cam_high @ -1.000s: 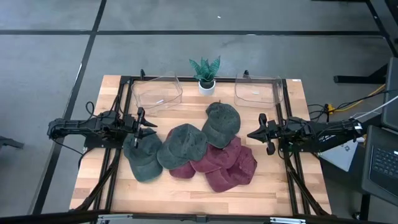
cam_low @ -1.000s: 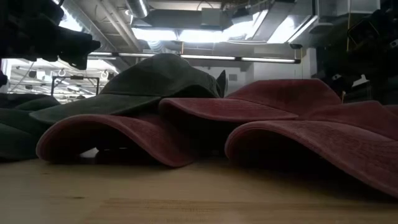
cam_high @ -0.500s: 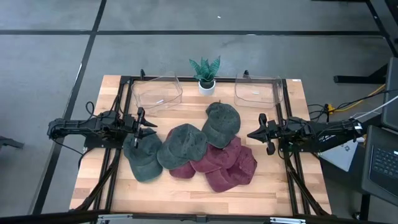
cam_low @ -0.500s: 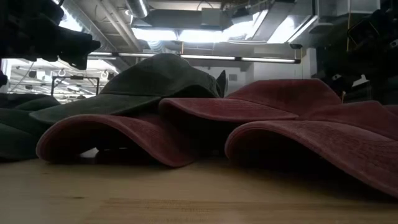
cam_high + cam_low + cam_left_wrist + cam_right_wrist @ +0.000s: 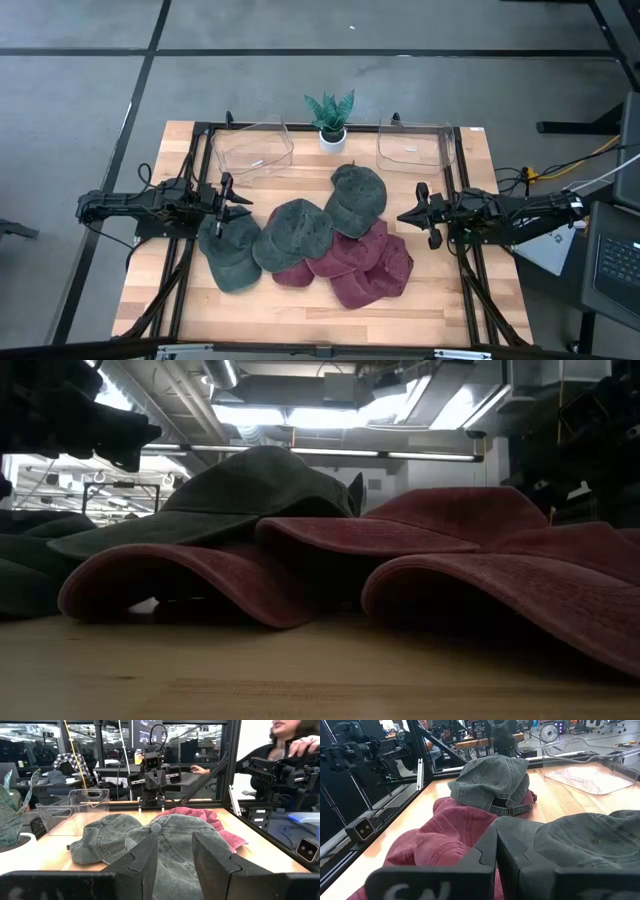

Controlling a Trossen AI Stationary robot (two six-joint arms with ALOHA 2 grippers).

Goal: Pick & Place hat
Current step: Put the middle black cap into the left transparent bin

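Note:
Three grey-green hats lie in a heap mid-table, at the left [image 5: 230,252], in the middle [image 5: 293,233] and farther back [image 5: 357,198]. Their edges lap over several maroon hats [image 5: 355,262]. My left gripper [image 5: 238,206] hovers level at the left hat's far edge. It is open [image 5: 175,854], with nothing between the fingers. My right gripper [image 5: 405,215] hovers level to the right of the heap, with its fingers shut together [image 5: 496,847] on nothing. In the low view a green hat [image 5: 250,490] rests on maroon brims [image 5: 180,575].
Two clear bins stand along the far edge, one at the left [image 5: 252,148] and one at the right [image 5: 415,145], with a small potted plant [image 5: 330,115] between them. Black frame rails run along both table sides. A person [image 5: 295,740] sits beyond the table's right side.

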